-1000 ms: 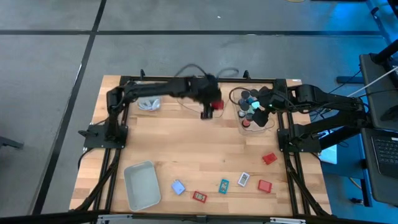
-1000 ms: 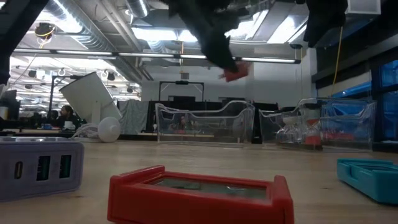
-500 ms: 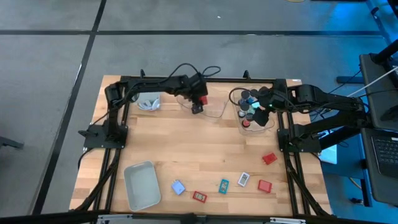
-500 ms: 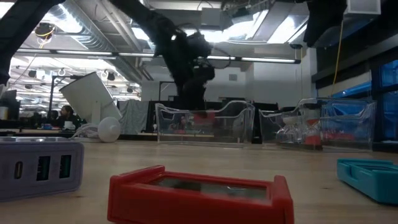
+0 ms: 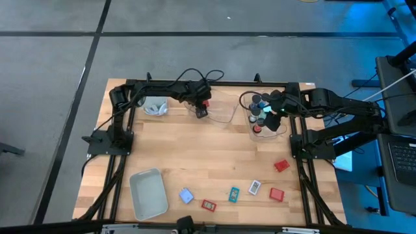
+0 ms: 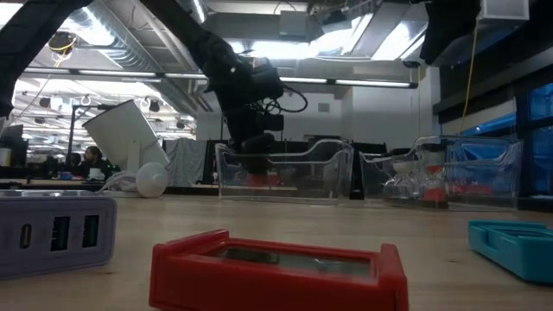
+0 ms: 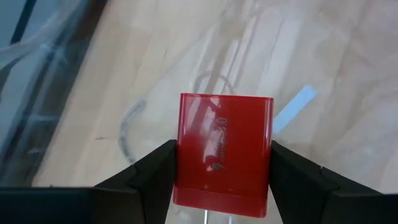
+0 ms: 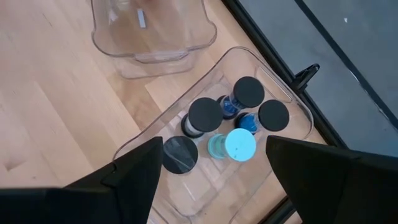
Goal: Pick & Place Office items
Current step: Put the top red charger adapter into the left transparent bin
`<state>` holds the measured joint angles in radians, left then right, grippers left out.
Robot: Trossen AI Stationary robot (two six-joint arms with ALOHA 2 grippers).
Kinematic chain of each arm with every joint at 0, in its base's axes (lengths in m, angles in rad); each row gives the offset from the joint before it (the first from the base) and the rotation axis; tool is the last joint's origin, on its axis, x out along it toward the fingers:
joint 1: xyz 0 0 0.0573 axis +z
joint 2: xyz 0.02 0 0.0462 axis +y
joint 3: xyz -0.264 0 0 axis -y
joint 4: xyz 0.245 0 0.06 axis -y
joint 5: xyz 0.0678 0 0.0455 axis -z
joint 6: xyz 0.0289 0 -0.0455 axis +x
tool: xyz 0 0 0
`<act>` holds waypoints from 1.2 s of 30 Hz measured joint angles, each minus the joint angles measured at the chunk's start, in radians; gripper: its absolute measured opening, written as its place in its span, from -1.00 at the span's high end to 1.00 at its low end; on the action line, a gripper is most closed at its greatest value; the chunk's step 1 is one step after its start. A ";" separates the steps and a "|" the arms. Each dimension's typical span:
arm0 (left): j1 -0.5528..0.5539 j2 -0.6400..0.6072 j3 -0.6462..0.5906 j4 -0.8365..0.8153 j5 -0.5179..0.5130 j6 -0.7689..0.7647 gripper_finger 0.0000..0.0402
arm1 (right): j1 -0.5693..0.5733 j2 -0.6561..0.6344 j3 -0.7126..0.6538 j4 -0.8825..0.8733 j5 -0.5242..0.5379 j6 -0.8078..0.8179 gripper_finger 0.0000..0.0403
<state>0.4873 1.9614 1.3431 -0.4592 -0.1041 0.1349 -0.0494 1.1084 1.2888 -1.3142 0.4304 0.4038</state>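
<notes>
Left gripper (image 7: 221, 180) just came down, now low over clear plastic bin (image 5: 218, 112), fingers pinching flat red block (image 7: 224, 149). Drop looks imminent. Right gripper (image 8: 211, 163) parked wide above bin of stubby cylinders (image 8: 239, 115).

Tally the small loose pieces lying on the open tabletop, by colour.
Red pieces: 3
Teal card: 1
White card: 1
Pale blue block: 1
Total: 6
</notes>
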 joint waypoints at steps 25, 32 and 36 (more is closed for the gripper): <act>0.025 0.000 -0.008 0.039 0.020 -0.069 -0.14 | 0.000 0.000 0.000 0.014 -0.001 0.006 -0.44; 0.025 0.000 -0.008 0.041 0.020 -0.100 -0.21 | 0.000 0.000 0.000 0.013 -0.057 0.007 -0.44; 0.025 0.000 -0.007 0.041 0.020 -0.112 -0.29 | 0.000 0.000 0.000 0.013 -0.103 0.031 -0.44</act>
<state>0.5125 1.9614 1.3361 -0.4182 -0.0841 0.0234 -0.0494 1.1084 1.2888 -1.3014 0.3269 0.4353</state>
